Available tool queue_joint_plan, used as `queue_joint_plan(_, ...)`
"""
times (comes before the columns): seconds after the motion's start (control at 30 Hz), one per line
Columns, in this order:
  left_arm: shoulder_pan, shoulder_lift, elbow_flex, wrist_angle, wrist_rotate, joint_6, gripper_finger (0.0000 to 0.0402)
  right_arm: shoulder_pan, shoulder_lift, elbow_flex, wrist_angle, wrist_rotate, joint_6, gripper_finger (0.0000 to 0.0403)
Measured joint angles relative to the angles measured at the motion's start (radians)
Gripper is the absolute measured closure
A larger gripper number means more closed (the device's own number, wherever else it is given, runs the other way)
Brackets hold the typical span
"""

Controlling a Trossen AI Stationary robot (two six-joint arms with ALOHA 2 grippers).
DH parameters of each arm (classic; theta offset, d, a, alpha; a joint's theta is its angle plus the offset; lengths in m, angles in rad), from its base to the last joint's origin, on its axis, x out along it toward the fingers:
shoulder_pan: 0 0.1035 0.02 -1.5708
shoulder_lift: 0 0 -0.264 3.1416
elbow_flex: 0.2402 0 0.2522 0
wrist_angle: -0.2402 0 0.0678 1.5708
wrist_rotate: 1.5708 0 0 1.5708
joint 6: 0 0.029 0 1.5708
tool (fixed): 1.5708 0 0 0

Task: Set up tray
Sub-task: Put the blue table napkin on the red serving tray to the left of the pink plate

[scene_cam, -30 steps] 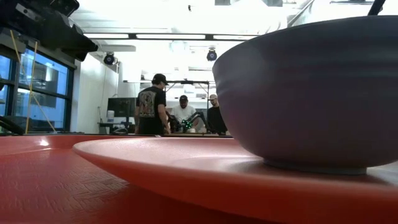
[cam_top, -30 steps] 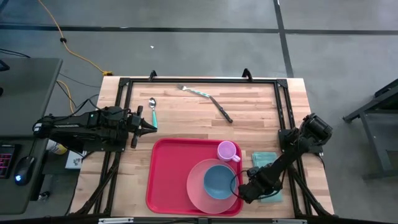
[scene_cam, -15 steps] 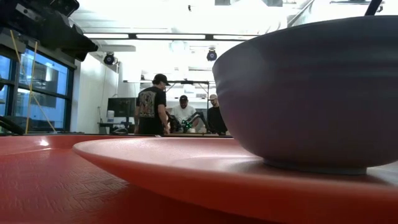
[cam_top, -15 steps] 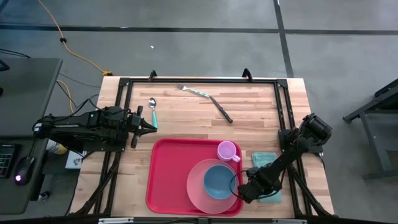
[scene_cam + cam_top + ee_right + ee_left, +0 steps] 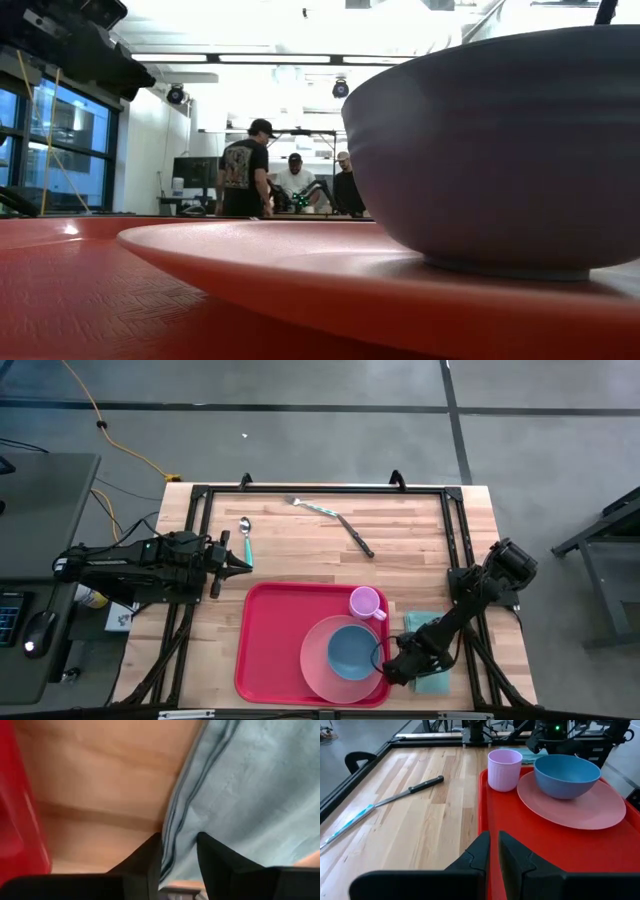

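One red tray (image 5: 275, 645) is seen lying flat on the wooden worktop (image 5: 300, 545), near its front edge and about the middle. On the tray, toward its right half, one pink plate (image 5: 318, 672) is set, and in that plate one blue bowl (image 5: 350, 652) is carried. One pink cup (image 5: 366, 603) stands upright on the tray just behind the plate.

One light blue cloth (image 5: 432, 618) is laid on the worktop just beside the tray's right rim. The right hand (image 5: 397, 665) is lowered at the cloth's edge nearest the tray; in the right wrist view its two fingers (image 5: 142, 862) are seen on either side of a fold at the cloth's edge, a narrow gap left between them, and whether the fold is already pinched cannot be told.

The left hand (image 5: 240, 565) is held over the worktop left of the tray's far left corner, its fingers nearly together and nothing gripped.

Three pieces of cutlery are counted on the bare worktop: one spoon (image 5: 246, 537) with a teal handle, one fork (image 5: 312, 506) with a teal handle, and one knife (image 5: 357, 537) with a dark handle.

Three people (image 5: 292, 183) are seen standing in the room beyond.
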Motion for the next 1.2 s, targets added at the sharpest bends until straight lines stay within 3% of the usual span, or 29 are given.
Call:
queue_joint_plan(0.33, 0.000, 0.000, 0.000, 0.003, -0.004, 0.000, 0.0334, -0.017, 0.000, -0.013, -0.004, -0.002, -0.038, 0.0396)
queue_joint_plan(0.7, 0.000, 0.000, 0.000, 0.003, -0.008, 0.017, 0.0334, -0.016, -0.027, -0.012, 0.015, 0.043, -0.072, 0.0402)
queue_joint_plan(0.93, 0.000, 0.000, 0.000, 0.011, -0.009, 0.017, 0.0334, -0.019, -0.093, 0.064, -0.229, 0.190, -0.103, 0.0403)
queue_joint_plan(1.2, 0.000, 0.000, 0.000, 0.014, -0.009, 0.016, 0.0334, -0.028, -0.155, 0.193, -0.458, 0.271, -0.143, 0.0403)
